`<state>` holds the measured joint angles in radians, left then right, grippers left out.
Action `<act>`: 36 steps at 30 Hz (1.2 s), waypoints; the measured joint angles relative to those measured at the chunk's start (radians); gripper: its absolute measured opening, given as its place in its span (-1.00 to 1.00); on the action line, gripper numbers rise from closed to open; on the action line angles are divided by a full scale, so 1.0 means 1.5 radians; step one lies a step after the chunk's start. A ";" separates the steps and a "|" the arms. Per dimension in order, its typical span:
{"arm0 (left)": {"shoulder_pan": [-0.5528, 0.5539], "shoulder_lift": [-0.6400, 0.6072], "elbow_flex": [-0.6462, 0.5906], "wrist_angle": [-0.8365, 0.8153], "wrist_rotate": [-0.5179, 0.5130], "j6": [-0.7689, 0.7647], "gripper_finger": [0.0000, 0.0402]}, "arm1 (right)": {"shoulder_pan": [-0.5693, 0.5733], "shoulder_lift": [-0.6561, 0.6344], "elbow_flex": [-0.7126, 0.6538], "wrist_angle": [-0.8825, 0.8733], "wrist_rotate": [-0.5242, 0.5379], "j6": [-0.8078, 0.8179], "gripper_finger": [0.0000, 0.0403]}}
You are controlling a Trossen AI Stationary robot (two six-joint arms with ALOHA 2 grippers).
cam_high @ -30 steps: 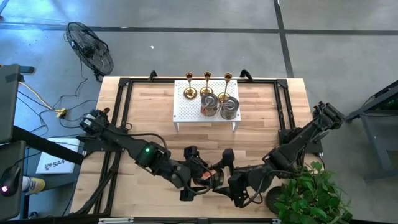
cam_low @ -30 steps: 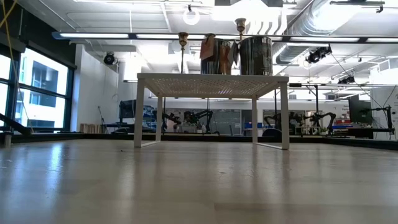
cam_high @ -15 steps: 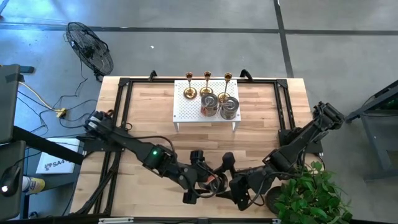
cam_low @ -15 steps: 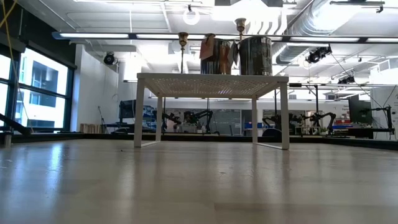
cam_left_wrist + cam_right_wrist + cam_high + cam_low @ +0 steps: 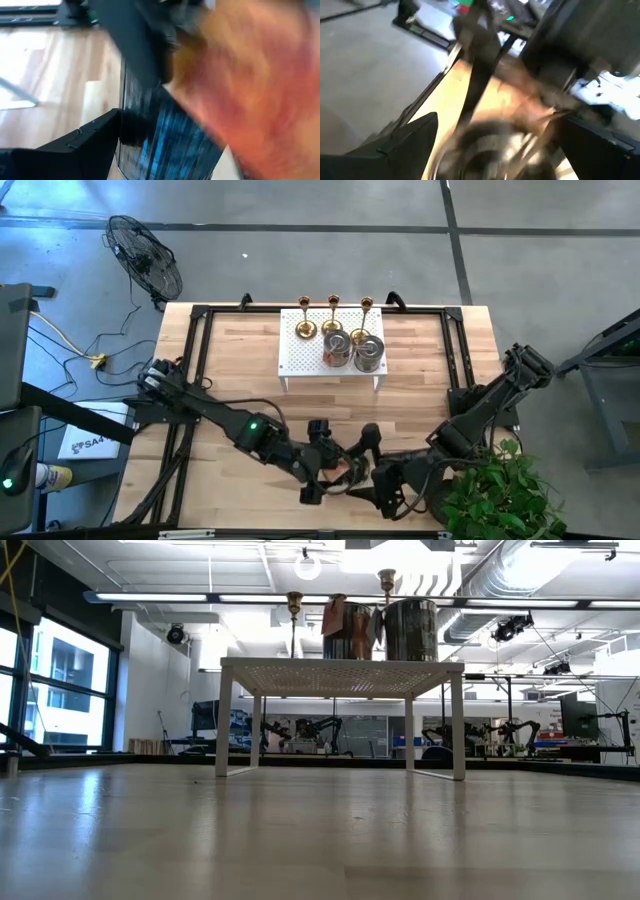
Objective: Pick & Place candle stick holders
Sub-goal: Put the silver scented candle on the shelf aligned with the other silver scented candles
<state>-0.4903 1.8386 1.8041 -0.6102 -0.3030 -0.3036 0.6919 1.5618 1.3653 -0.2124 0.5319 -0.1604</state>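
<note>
Start at the left: the fan (image 5: pixel 146 258) sits on the floor off the table's (image 5: pixel 230 380) far left corner, well clear of the work. Your left gripper (image 5: pixel 322 464) is high above the near edge, fingers spread around a coppery, silvery holder (image 5: pixel 346 469) that fills the left wrist view (image 5: pixel 250 90) as a blur; whether it truly pinches it I cannot tell. Just beside it, your right gripper (image 5: pixel 385 480) crowds the same piece, and its fingers stand wide open. This looks like a handover or a shared grasp on the last squat holder. The white rack (image 5: pixel 300 355) at the far middle already carries three gold holders (image 5: pixel 333 315) along its back and two silvery holders (image 5: pixel 353 350) in front. Next, one arm should let go so the other can carry. Watch the two wrists fouling each other, the standing holders on the rack, and the plant (image 5: pixel 500 490) at the right.
</note>
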 joint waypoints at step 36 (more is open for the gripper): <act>0.001 -0.109 0.001 -0.173 -0.552 -0.160 0.65 | 0.214 -0.082 -0.003 0.007 0.492 -0.116 0.84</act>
<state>-0.4893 1.6752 1.8061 -0.8696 -1.1305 -0.5434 1.0125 1.4395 1.3613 -0.2022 1.2704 -0.3349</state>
